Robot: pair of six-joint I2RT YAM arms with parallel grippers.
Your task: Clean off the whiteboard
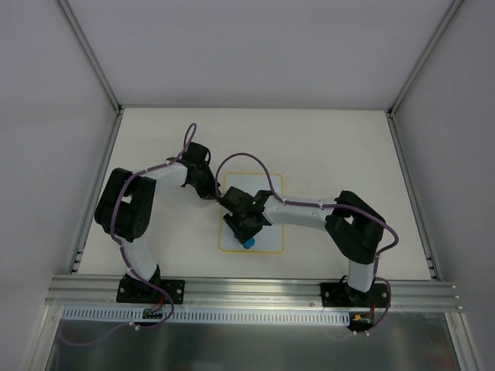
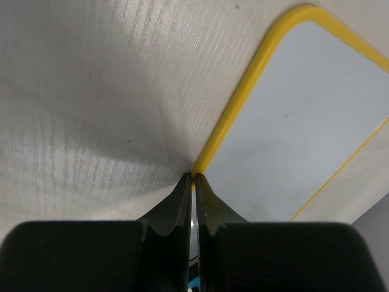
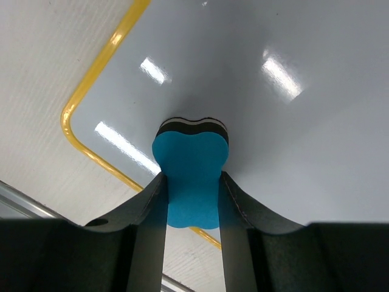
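Observation:
The whiteboard [image 1: 272,233], white with a thin yellow rim, lies flat at the middle of the table and shows no writing. My left gripper [image 1: 217,195] is shut and empty, its tips pressing on the board's left rim; in the left wrist view the closed tips [image 2: 193,177] touch the yellow rim of the whiteboard [image 2: 304,109]. My right gripper [image 1: 247,230] is shut on the blue eraser [image 1: 249,243] over the board's near part. In the right wrist view the eraser [image 3: 191,170] sits between the fingers [image 3: 146,213], its dark felt face against the whiteboard [image 3: 273,115] near a corner.
The cream tabletop [image 1: 332,147] surrounds the board. An aluminium rail [image 1: 255,290] runs along the near edge with both arm bases on it. Grey enclosure walls and frame posts [image 1: 93,54] stand at the sides and back. Purple cables loop over both arms.

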